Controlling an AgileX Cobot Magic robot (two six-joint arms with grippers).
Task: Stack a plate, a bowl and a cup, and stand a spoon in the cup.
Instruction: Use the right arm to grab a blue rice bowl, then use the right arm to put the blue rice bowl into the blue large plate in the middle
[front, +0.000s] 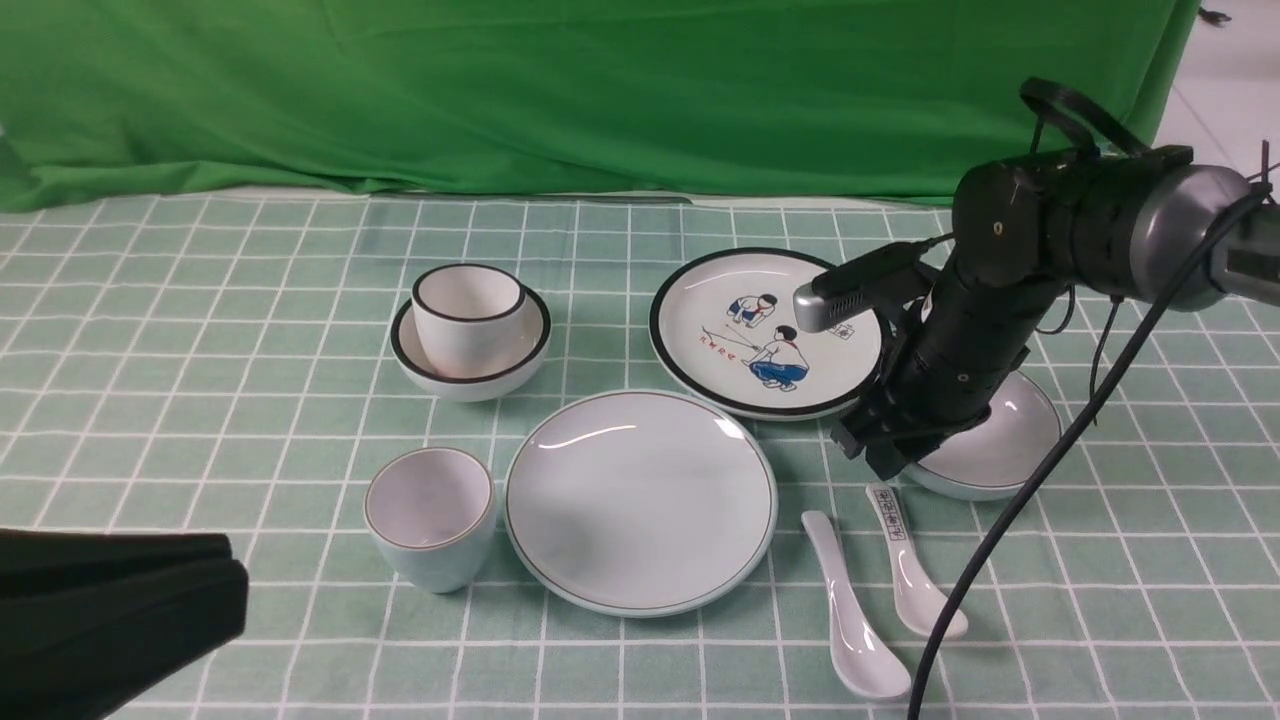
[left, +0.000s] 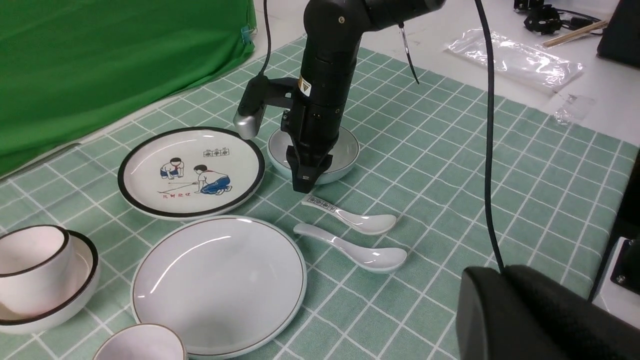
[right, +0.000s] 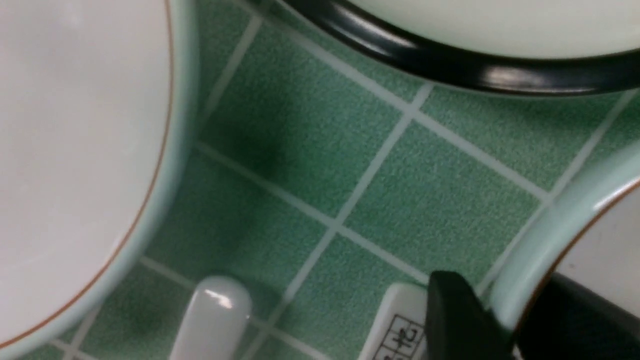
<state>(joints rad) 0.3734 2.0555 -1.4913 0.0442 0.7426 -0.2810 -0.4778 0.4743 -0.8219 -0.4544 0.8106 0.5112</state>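
Right tool (front: 884, 462) straddles the bowl (front: 1010, 450) rim, 1 jaw inside, 1 outside. Bowl sits on the worktop (front: 200, 300) right of the plate (front: 640, 500). Left tool (front: 110, 610) closed, empty, high above the table.

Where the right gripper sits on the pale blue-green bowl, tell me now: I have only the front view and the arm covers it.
Observer: In the right wrist view the right gripper straddles the rim of the bowl, one finger outside the wall and one inside.
Operator: Say whether it is clamped on the rim.
Observer: I cannot tell. The outer finger sits right at the wall, but no firm squeeze shows.
Operator: Report what lies beside that finger.
Observer: The handle end of the marked spoon lies right next to it. Whether they touch is unclear.
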